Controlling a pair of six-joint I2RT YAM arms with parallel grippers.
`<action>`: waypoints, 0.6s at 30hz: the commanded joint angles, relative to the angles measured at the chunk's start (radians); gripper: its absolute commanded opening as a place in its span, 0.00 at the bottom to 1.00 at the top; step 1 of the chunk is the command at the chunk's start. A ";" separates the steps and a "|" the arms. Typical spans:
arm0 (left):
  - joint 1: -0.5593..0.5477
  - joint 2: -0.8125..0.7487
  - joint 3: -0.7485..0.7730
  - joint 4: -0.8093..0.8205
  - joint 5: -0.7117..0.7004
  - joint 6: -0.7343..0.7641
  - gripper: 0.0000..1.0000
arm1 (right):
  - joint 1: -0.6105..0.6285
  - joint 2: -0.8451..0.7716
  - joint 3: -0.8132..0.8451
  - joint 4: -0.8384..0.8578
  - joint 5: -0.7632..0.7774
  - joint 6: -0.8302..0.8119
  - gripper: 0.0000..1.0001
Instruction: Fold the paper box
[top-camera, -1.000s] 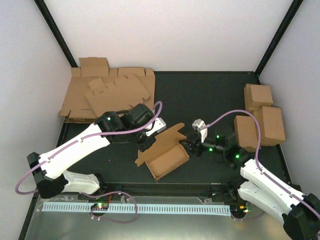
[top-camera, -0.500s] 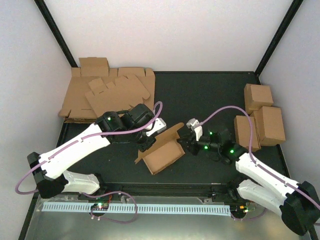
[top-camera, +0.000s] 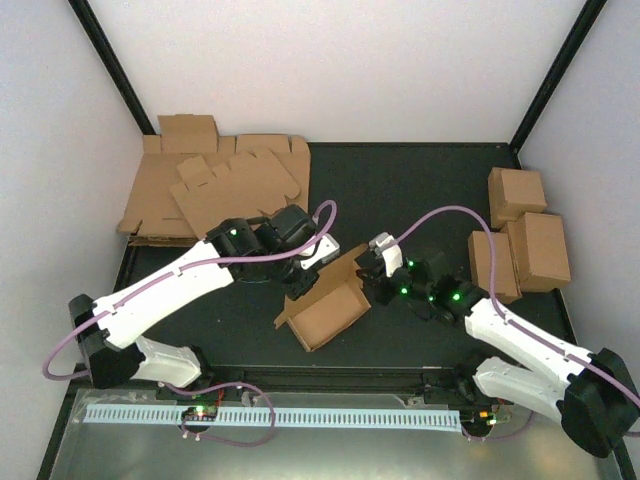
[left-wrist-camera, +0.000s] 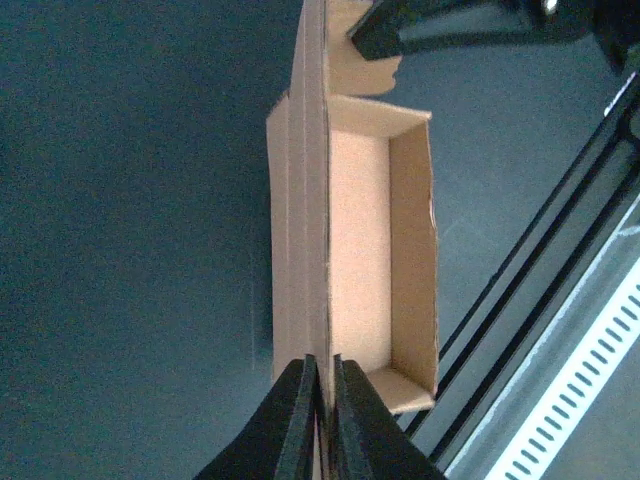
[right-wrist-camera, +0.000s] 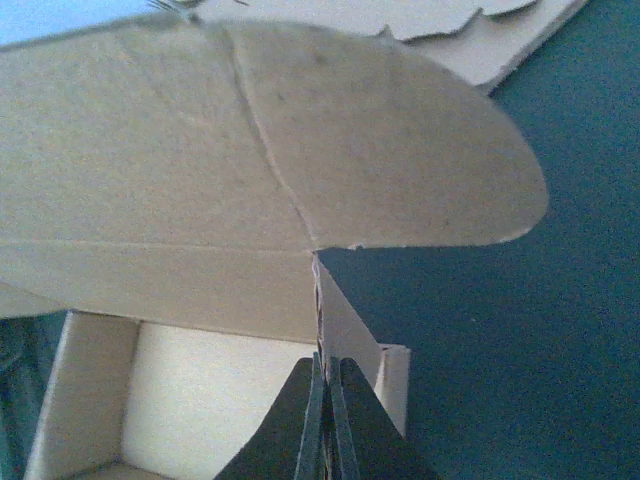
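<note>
Left wrist: paper box (left-wrist-camera: 360, 270) open-topped, bare cardboard floor visible.

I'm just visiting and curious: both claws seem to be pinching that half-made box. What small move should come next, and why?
Probably turn the paper box between both grippers, with the lid flap still up. The left gripper and right gripper are each shut on one of its walls, its inside lies open, and the flap stands up along one side.

One part-folded paper box (top-camera: 328, 312); one heap of flat brown cardboard blanks (top-camera: 215, 188); three closed brown boxes (top-camera: 517, 193) (top-camera: 541, 250) (top-camera: 491, 265); two grippers, the left gripper (top-camera: 300, 290) and the right gripper (top-camera: 365, 279); two purple cables (top-camera: 327, 212) (top-camera: 445, 209)
</note>
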 joint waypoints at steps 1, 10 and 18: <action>0.006 0.035 0.064 0.092 -0.026 -0.047 0.12 | 0.024 0.003 0.012 0.003 0.136 0.026 0.02; 0.039 0.024 0.088 0.184 -0.233 -0.181 0.84 | 0.026 0.032 0.055 -0.034 0.375 0.105 0.02; 0.174 -0.199 -0.177 0.317 -0.232 -0.223 0.98 | 0.026 0.061 0.096 -0.092 0.414 0.109 0.02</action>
